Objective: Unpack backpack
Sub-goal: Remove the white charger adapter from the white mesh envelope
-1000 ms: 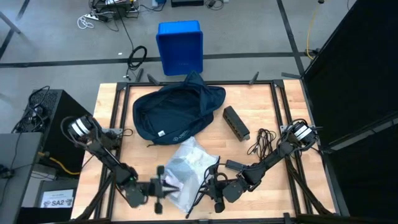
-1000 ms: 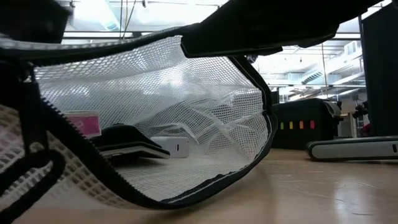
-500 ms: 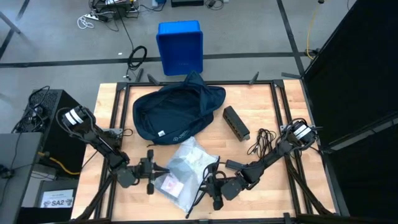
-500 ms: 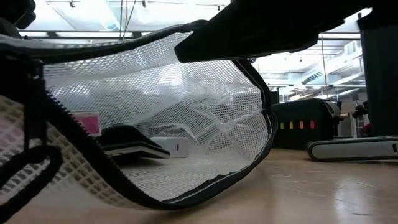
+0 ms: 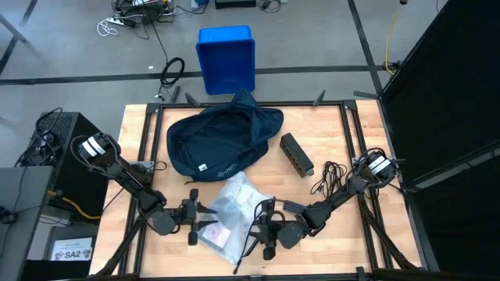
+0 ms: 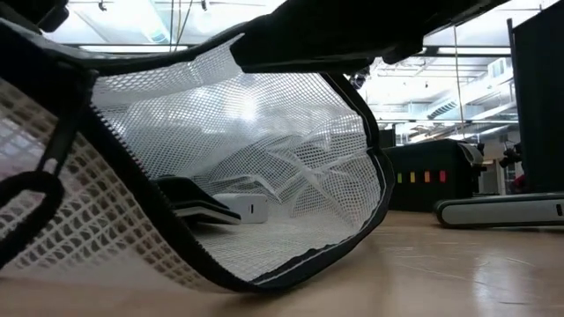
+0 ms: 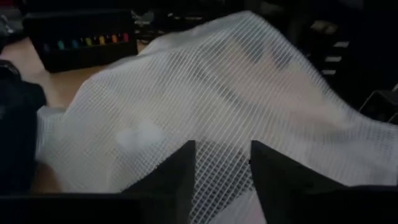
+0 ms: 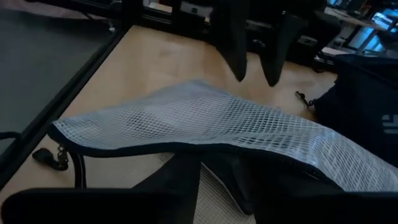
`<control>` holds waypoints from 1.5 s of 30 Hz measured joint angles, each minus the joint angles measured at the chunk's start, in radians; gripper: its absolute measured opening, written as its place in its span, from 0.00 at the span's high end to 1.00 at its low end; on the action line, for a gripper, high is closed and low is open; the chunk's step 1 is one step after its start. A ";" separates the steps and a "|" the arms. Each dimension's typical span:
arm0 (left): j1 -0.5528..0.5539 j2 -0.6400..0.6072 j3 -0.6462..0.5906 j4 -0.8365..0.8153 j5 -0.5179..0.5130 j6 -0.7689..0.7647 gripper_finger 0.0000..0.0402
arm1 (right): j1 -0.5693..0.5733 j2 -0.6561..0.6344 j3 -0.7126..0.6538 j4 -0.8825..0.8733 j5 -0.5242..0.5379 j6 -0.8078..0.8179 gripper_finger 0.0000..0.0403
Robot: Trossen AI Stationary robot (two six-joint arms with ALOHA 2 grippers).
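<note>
The backpack (image 5: 221, 143) lies at the far middle of the surface (image 5: 336, 148), mouth slack. A white mesh pouch (image 5: 231, 216) lies nearer the front edge, already out of it.

Left pincer (image 5: 197, 216) stands just beside the pouch's left edge, fingers parted, holding nothing. Right pincer (image 5: 266, 232) is at the pouch's right rim, fingers narrowly apart across the black zipper edge; whether it grips cannot be told.

Judged step: handling the pouch. Next move calls for keeping both arms at the pouch and closing the pincers on it.
</note>
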 joint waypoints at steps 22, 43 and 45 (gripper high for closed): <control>0.060 0.000 0.009 0.087 -0.074 0.100 0.33 | -0.139 0.000 0.000 0.142 -0.140 -0.128 0.55; 0.224 0.003 0.060 0.025 0.192 0.114 0.28 | -0.198 0.000 0.000 0.197 -0.234 -0.198 0.99; 0.235 0.003 0.060 0.025 0.210 0.113 0.28 | -0.203 0.000 0.000 0.201 -0.248 -0.191 0.98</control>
